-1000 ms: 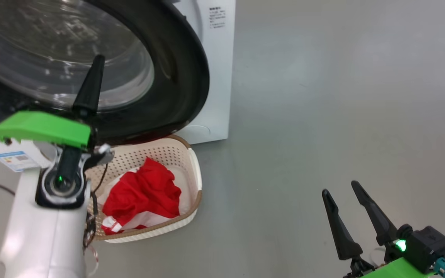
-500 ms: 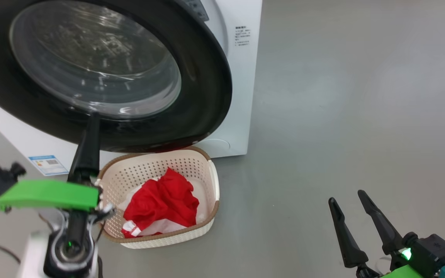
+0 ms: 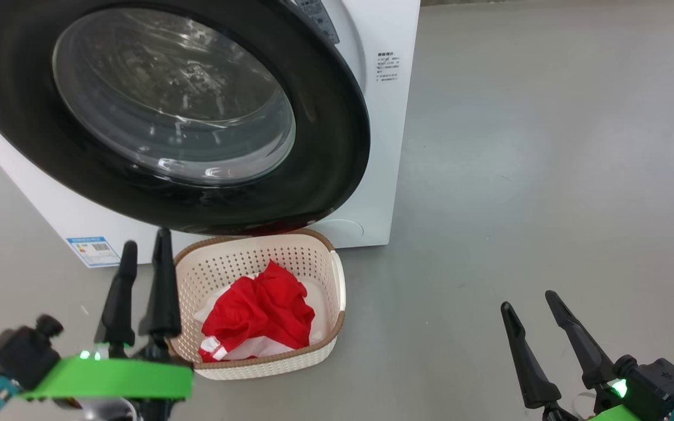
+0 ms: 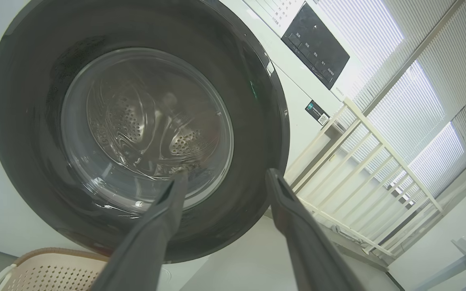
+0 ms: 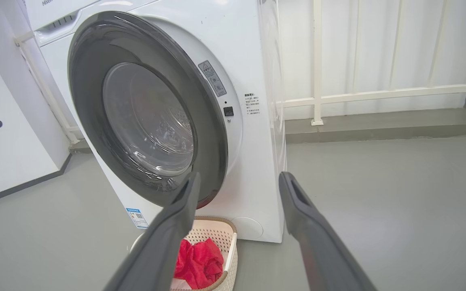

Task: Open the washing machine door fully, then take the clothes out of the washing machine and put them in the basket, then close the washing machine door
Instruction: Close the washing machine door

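Note:
The washing machine door (image 3: 325,146), black-rimmed with a glass bowl, lies close against the white washing machine (image 3: 387,146); a strip of white recess shows at its right edge in the right wrist view, door (image 5: 91,101). On the floor below stands the basket (image 3: 338,280) with the red and white clothes (image 3: 261,313) inside. My left gripper (image 3: 146,241) is open and empty at the basket's left, off the door; in its wrist view, the left gripper (image 4: 225,173) points at the door (image 4: 22,121). My right gripper (image 3: 529,301) hangs open and empty over bare floor.
A blue label (image 3: 94,250) sits low on the machine's front. A white railing (image 5: 378,95) and blinds stand behind and right of the machine, a white wall panel (image 5: 10,153) to its left. Grey floor stretches wide on the right.
The head view has shifted. My left gripper has moved from the door's glass to the left, beside the basket. The door still lies close to the machine's front. The right gripper barely moved.

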